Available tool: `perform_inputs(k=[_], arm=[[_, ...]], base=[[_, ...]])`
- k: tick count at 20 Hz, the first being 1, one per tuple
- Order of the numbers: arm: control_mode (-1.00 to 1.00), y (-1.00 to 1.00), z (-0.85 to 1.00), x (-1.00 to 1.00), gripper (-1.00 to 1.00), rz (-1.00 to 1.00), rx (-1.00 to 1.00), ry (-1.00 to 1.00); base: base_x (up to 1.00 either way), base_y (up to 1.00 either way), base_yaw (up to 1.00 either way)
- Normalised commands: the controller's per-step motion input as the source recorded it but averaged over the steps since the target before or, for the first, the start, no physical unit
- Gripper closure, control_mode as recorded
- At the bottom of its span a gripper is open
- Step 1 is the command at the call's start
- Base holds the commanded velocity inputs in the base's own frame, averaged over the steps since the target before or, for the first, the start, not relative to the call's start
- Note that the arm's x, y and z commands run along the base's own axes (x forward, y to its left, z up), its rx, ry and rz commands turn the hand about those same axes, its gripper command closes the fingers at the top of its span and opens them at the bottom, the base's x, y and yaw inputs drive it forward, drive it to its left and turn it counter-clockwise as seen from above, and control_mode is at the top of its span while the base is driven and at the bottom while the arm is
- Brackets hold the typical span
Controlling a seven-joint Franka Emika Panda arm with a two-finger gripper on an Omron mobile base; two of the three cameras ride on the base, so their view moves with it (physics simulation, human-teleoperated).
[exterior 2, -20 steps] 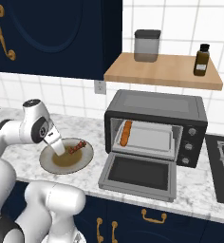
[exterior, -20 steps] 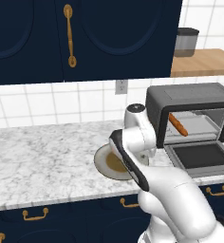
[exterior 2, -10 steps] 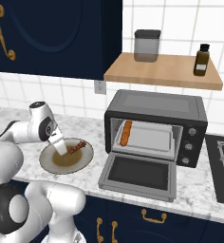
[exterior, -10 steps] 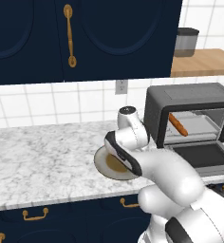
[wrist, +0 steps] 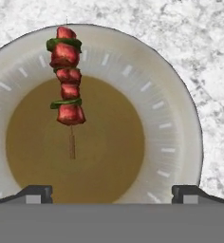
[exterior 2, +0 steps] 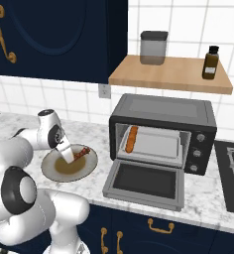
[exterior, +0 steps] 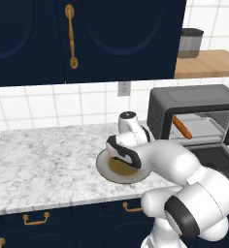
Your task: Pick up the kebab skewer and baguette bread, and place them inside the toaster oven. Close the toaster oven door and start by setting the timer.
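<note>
The gripper (wrist: 112, 192) hangs over the plate (wrist: 180, 118), pointing down at it, jaws spread wide with nothing between them; the two dark fingertips (wrist: 35, 193) sit far apart at the near rim. The kebab skewer (wrist: 66, 80) lies on the plate ahead of the jaws and off toward the left finger's side, not centred in the gap, its meat chunks up near the far rim and its bare stick end pointing back toward the fingers. I'd say the hand is lined up to come down on it but needs to shift toward that left side first, or the fingers will close on empty plate.

From the right side, the gripper (exterior 2: 65, 151) is just above the plate (exterior 2: 52, 173), with the kebab skewer (exterior 2: 81, 154) just beyond its tip. The baguette bread (exterior 2: 131, 139) already rests on the tray inside the toaster oven (exterior 2: 163, 131), well off from the jaws, laid along one side so room is left beside it. The toaster oven door (exterior 2: 146, 183) is dropped flat open toward the counter edge, which keeps the opening free for the second item. The timer (exterior 2: 200, 138) is one of the pale knobs on the oven's face, I think the top one; it looks untouched, and that step comes last anyway.
</note>
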Motion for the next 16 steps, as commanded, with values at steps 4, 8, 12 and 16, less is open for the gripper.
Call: perform_inputs(k=[4,8,12,16], arm=[[-1.00,0.00,-0.12,0.28,-1.00,0.03,0.00,0.09],[-1.00,0.01,-0.18,0.21,-1.00,0.02,0.00,0.04],[-1.00,0.00,-0.22,0.15,-1.00,0.00,0.00,0.00],[-1.00,0.00,-0.32,0.04,-1.00,0.00,0.00,0.00]], base=[[0.00,0.00,0.00],[0.00,0.00,0.00],[0.00,0.00,0.00],[0.00,0.00,0.00]])
